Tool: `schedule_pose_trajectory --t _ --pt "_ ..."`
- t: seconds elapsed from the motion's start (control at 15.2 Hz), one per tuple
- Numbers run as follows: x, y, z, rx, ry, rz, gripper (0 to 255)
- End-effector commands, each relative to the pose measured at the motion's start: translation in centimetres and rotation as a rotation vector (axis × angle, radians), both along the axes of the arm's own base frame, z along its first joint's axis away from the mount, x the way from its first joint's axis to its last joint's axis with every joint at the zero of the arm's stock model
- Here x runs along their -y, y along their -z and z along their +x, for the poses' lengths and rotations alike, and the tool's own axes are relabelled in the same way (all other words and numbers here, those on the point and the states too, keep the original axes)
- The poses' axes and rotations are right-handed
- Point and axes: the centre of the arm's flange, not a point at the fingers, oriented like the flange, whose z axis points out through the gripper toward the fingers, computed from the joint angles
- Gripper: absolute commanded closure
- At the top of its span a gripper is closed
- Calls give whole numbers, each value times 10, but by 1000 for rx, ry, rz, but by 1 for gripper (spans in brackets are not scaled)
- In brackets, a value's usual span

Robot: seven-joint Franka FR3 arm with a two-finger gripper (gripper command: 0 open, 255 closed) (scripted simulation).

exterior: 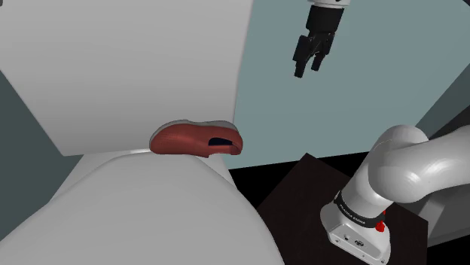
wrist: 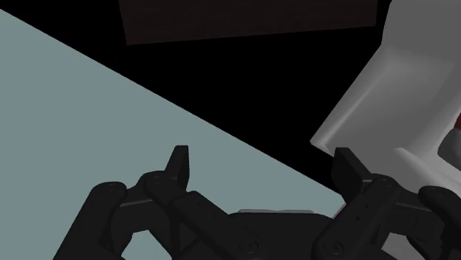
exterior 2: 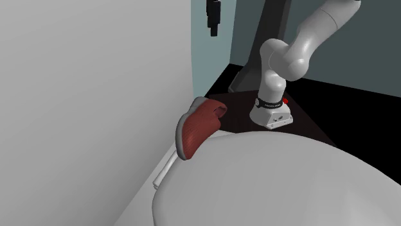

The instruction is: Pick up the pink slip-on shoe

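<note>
Claw (exterior: 307,71): spread, empty, high, well apart from shoe.
Shoe (exterior: 197,139): dark red, lying on white surface (exterior: 151,214).

Shoe (wrist: 456,140) mostly beyond the wrist view's edge

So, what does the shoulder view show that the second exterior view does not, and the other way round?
Shoulder view, not the other: the claw with two fingers plainly apart, open. Second exterior view, not the shoulder: a white bar below the shoe. Both: the reddish-brown slip-on shoe at the back of the rounded white surface, the claw high, well clear of it, the arm's base on the dark stand.
</note>
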Motion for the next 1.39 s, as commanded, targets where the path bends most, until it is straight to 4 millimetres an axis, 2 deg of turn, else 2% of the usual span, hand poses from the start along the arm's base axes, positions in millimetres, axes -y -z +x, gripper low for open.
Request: schedule_pose_trajectory --t 0.0,0.66,1.32 --pt "0 0 0 0 0 0 0" --pt "-134 47 -14 88 83 -67 0" --pt "-266 103 -13 176 167 -134 0"
